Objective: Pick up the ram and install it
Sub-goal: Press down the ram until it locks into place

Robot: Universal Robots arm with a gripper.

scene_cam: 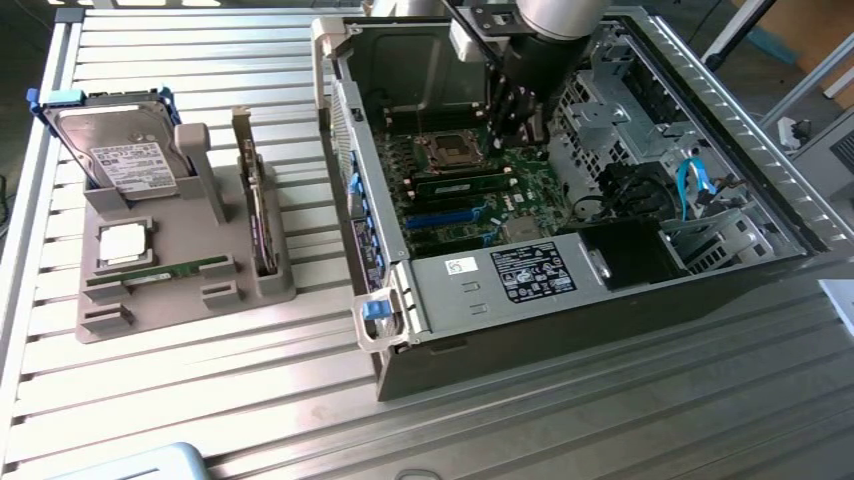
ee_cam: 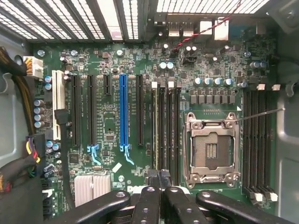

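A ram [scene_cam: 180, 270], a thin green stick with small black chips, stands on edge in the groove behind the front one in the grey holder [scene_cam: 160, 300] at the exterior view's left. Another green stick [scene_cam: 461, 185] stands seated in a memory slot beside the empty processor socket [scene_cam: 447, 150] inside the open computer case [scene_cam: 561, 290]. From the wrist, that stick shows as a thin green edge [ee_cam: 155, 130] by the socket [ee_cam: 211, 149]. My gripper [scene_cam: 514, 125] hangs inside the case over the motherboard. Its black fingers [ee_cam: 149, 200] are pressed together, and my gripper [ee_cam: 161, 179] is shut on nothing, just above the slots' end.
The holder also carries a hard drive [scene_cam: 114, 150], a square silver chip [scene_cam: 123, 243] and an upright card with a metal bracket [scene_cam: 254, 200]. Inside the case are the power supply [scene_cam: 534, 272], a blue cable [scene_cam: 690, 185], expansion slots [ee_cam: 123, 112] and more memory slots [ee_cam: 259, 140].
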